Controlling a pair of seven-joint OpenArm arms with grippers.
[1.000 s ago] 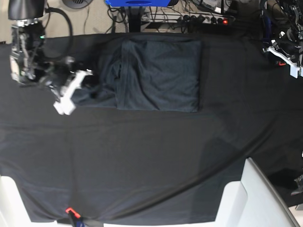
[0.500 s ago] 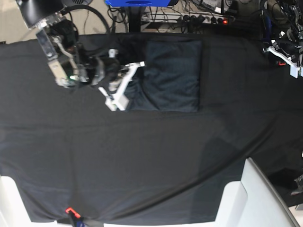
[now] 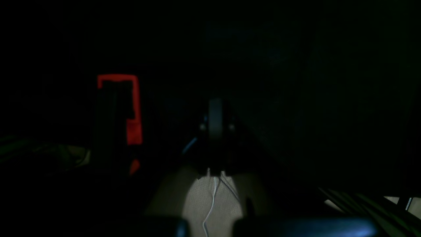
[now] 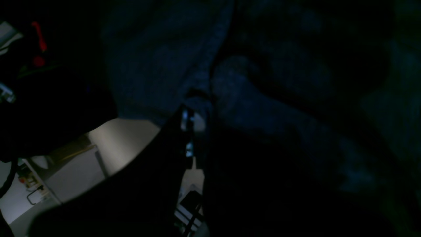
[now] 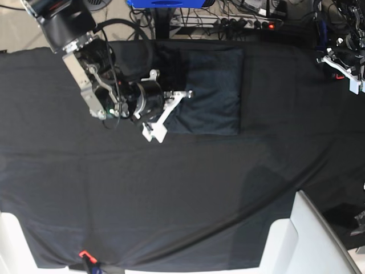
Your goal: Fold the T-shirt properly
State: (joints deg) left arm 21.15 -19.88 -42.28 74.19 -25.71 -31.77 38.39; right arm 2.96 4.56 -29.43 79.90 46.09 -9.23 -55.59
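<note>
Two grippers show: the right gripper (image 5: pixel 171 108), jaws pinched on the T-shirt's (image 5: pixel 214 91) left edge at the table's far middle; the left gripper (image 5: pixel 342 68) sits closed, far right, well apart.

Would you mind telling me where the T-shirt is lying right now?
In the base view the T-shirt lies folded on the black tablecloth near its far edge, centre-left, with the right gripper over its left side.
</note>
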